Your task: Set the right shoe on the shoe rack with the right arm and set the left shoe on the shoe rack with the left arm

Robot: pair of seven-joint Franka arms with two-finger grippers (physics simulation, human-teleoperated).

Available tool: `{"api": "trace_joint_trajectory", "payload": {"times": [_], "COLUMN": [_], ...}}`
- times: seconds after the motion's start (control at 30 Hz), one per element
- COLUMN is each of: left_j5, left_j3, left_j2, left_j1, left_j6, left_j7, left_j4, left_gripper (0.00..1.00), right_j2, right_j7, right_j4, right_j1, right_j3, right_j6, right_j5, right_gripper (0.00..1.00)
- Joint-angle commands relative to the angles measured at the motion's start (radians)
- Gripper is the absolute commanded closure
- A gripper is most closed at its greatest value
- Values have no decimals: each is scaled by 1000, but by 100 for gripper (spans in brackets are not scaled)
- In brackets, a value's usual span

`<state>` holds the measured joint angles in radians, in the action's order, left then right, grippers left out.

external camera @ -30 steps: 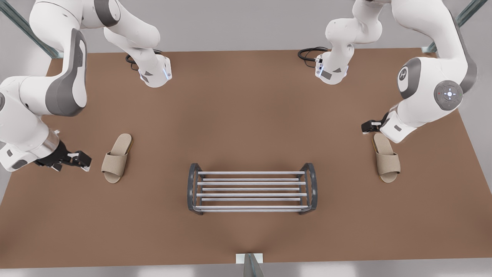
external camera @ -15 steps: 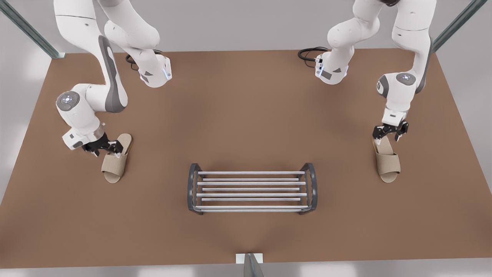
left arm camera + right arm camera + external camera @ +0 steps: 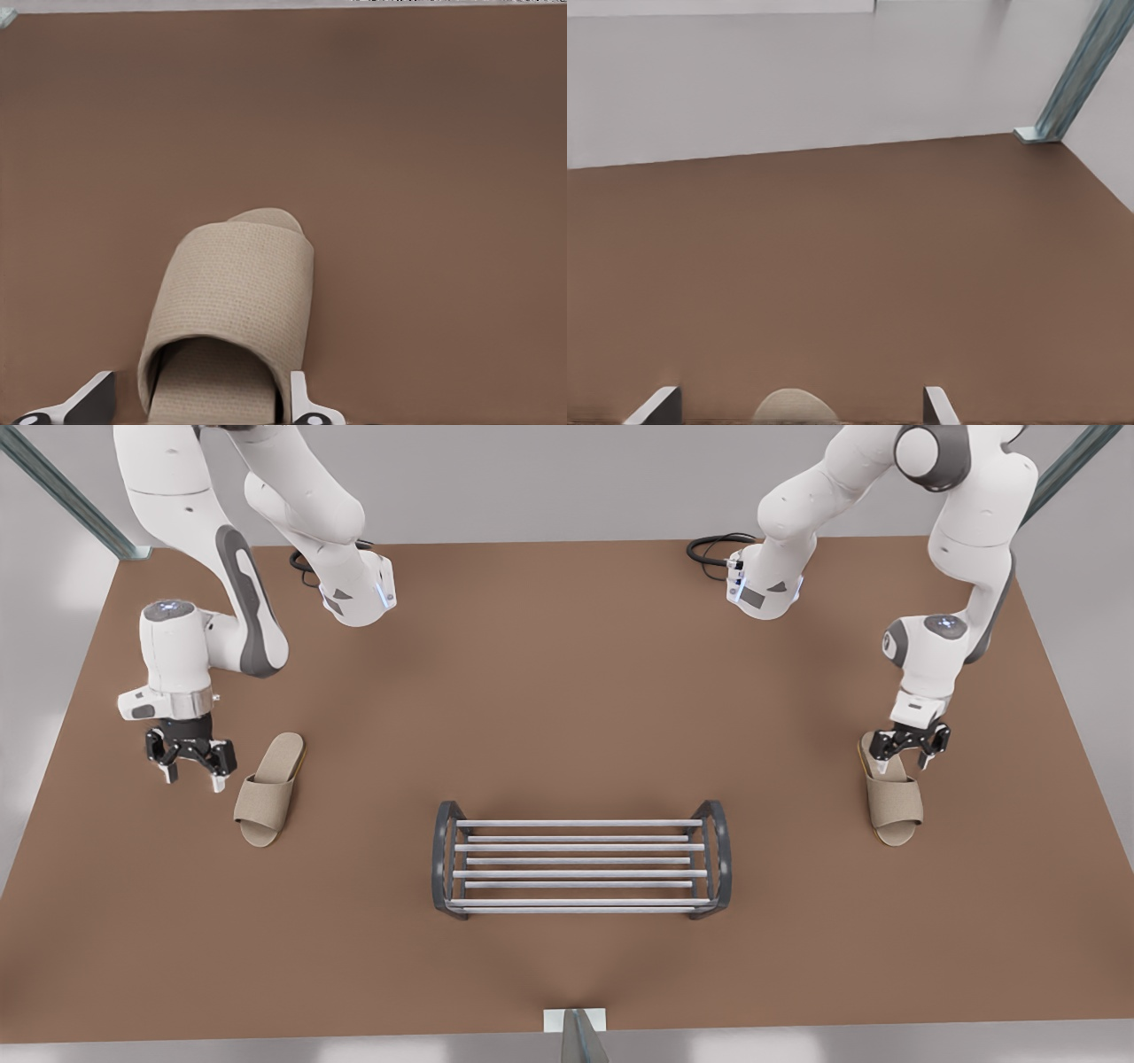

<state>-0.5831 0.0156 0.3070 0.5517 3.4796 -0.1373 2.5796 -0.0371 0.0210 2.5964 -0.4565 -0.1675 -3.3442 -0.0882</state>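
Note:
The right shoe (image 3: 266,788), a beige slipper, lies flat on the table at the front view's left. My right gripper (image 3: 190,779) hangs open beside or above it. A rounded end of the shoe (image 3: 794,411) peeks between its fingertips (image 3: 659,404) in the right wrist view. The left shoe (image 3: 893,797) lies at the front view's right. My left gripper (image 3: 904,760) is open over its heel end. In the left wrist view the fingers (image 3: 298,395) stand on either side of the shoe (image 3: 232,292). The shoe rack (image 3: 580,864) stands empty between the shoes.
A brown table (image 3: 567,691) carries everything. Both arm bases (image 3: 359,593) stand at its far edge with black cables (image 3: 713,547) beside them. Metal posts (image 3: 62,491) rise at the far corners. A small bracket (image 3: 576,1023) sits at the near edge.
Both arms swung in over the shoes and turned their grippers downward. In the last half second the right gripper shifted toward the front view's left; the left gripper settled lower over the heel.

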Motion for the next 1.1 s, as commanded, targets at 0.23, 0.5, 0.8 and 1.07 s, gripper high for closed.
{"api": "trace_joint_trajectory", "payload": {"times": [0.23,0.5,0.8,1.07], "left_j5": [-49,-86,-89,-89], "left_j3": [0,1,3,4], "left_j2": [81,136,170,198], "left_j1": [39,70,70,71], "left_j6": [16,16,16,16], "left_j7": [-5,-7,-7,-7], "left_j4": [-78,-117,-162,-170], "left_gripper": [3,3,3,3], "right_j2": [-224,-159,-155,-276], "right_j7": [195,194,198,200], "right_j4": [39,108,189,162], "right_j1": [-482,-499,-544,-538], "right_j3": [-290,-311,-329,-329], "right_j6": [-130,-130,-136,-163], "right_j5": [-166,-168,-168,-168], "right_gripper": [0,0,0,0]}}
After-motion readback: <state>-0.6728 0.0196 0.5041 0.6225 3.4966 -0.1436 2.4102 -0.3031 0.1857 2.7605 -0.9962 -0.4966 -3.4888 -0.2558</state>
